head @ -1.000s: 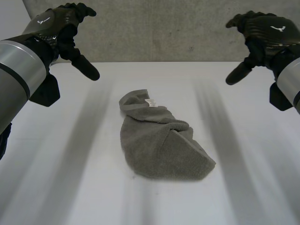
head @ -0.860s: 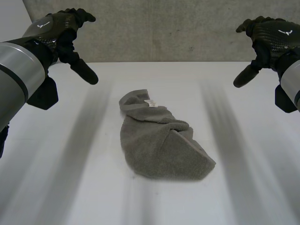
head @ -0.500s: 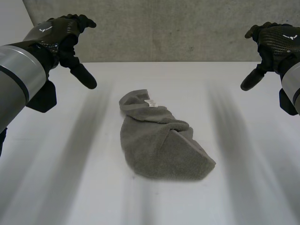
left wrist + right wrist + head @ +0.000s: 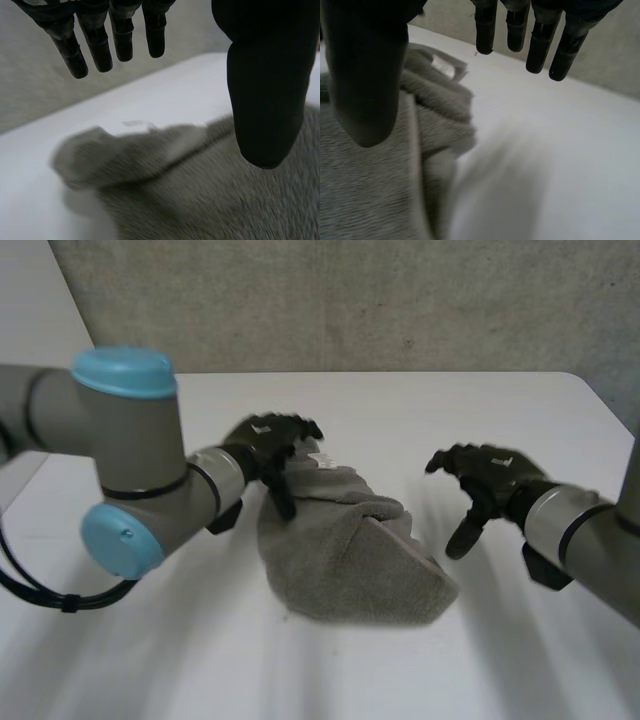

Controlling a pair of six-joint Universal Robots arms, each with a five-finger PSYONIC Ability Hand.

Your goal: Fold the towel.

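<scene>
A grey towel (image 4: 350, 555) lies crumpled in the middle of the white table (image 4: 150, 660), a small white label at its far end. My left hand (image 4: 272, 445) hovers over the towel's far left end, fingers and thumb spread, holding nothing. In the left wrist view the towel (image 4: 200, 190) lies below the thumb (image 4: 265, 90). My right hand (image 4: 480, 475) is just right of the towel, apart from it and open. In the right wrist view the towel (image 4: 375, 180) lies beside and under the thumb (image 4: 365, 75), with bare table under the fingers (image 4: 540, 40).
A grey wall (image 4: 380, 300) runs behind the table's far edge. The table's right edge (image 4: 600, 400) shows near my right arm. Bare table (image 4: 560, 150) spreads on both sides of the towel and in front of it.
Both hands have come down from high at the far corners to the towel's level. The left is now over its far end, the right beside its right edge. The towel has not moved.
</scene>
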